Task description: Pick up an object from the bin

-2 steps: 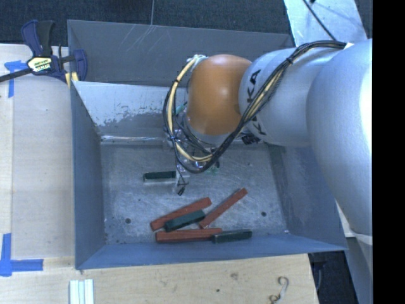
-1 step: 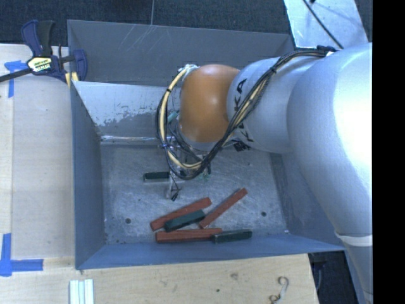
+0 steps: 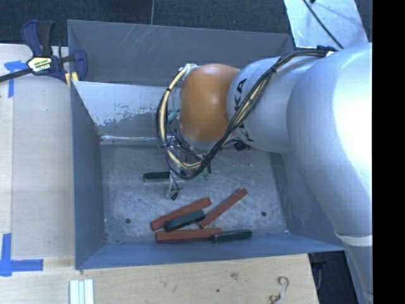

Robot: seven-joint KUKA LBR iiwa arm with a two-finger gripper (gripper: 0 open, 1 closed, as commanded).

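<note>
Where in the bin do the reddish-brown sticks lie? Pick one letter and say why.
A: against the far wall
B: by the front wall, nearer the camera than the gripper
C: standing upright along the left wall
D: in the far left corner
B: the reddish-brown sticks lie flat in a small heap with dark sticks close to the bin's front wall, nearer the camera than the gripper.
</note>
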